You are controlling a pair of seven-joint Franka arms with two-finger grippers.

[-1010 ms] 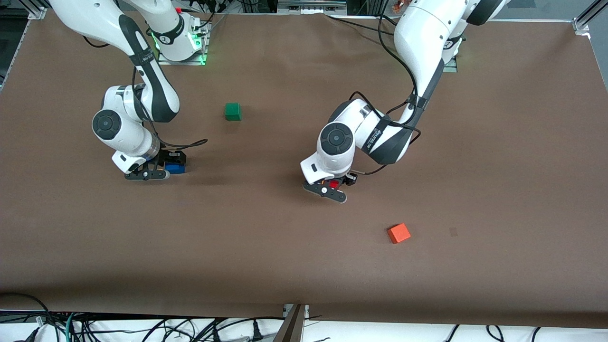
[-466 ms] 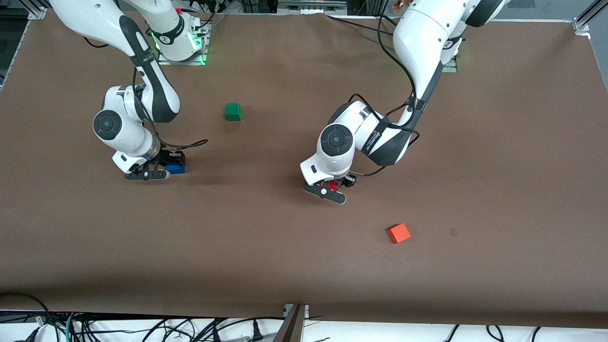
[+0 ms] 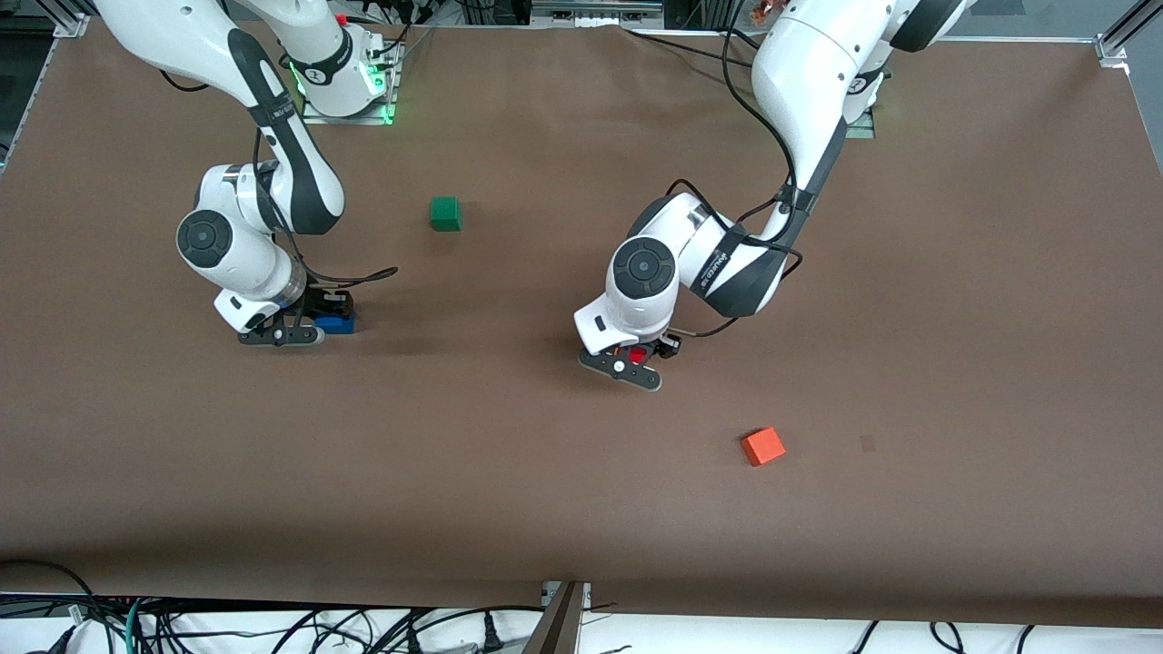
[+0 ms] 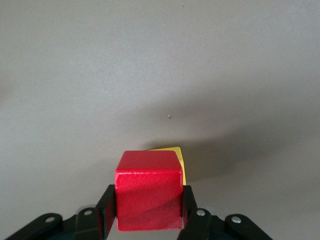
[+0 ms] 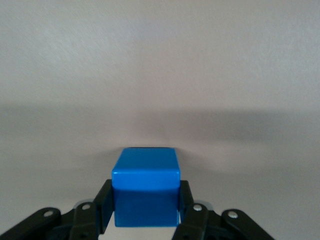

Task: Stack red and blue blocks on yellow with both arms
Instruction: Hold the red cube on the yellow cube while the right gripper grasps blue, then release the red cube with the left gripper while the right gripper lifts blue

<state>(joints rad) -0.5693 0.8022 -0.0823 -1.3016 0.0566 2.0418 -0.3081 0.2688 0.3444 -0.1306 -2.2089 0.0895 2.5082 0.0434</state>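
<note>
Red block (image 4: 148, 189), blue block (image 5: 145, 192), yellow cube (image 4: 172, 159) (plain), brown table (image 3: 581, 509).

Open counter (image 3: 545, 472) between both arms; only green cube (image 3: 445, 213) stands there. Orange cube (image 3: 763, 446) near left claw (image 3: 636, 356), nearer the camera.

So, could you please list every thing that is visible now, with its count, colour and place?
Table: one, brown, under everything.
Red block: one, deep red, in the left hand, over the yellow block.
Yellow block: one, bright yellow, on the table under the red block, mostly hidden.
Blue block: one, royal blue, in the right hand, toward the right arm's end.
Green block: one, green, on the table, farther from the front camera than the orange block.
Orange block: one, orange, on the table, toward the left arm's end.
Left hand: one, black, shut on the red block.
Right hand: one, black, shut on the blue block.
</note>
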